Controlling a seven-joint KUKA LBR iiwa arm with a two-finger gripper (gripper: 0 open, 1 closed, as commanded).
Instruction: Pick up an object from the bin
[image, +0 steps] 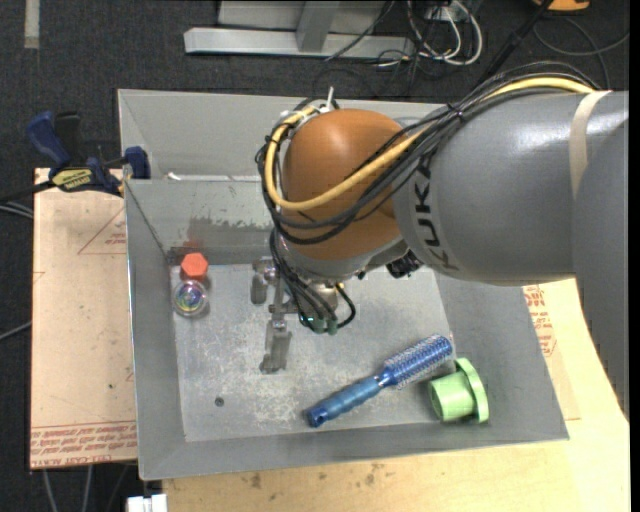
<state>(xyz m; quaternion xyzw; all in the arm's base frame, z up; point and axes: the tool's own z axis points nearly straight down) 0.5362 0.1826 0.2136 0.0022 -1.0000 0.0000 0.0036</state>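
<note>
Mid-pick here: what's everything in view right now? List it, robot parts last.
bin: one, grey metal, centre of view
brush: one, blue, lying flat on the bin floor, near right
cylinder: one, green, right end of the brush, near right corner
bottle: one, small, shiny with orange cap, left side of floor
gripper: one, grey, over bare floor mid-bin, left of the brush
arm: one, grey with orange cover and cables, reaching in from the right

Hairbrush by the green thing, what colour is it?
The hairbrush is blue, handle and bristly head alike, seen best in the camera view.
</note>
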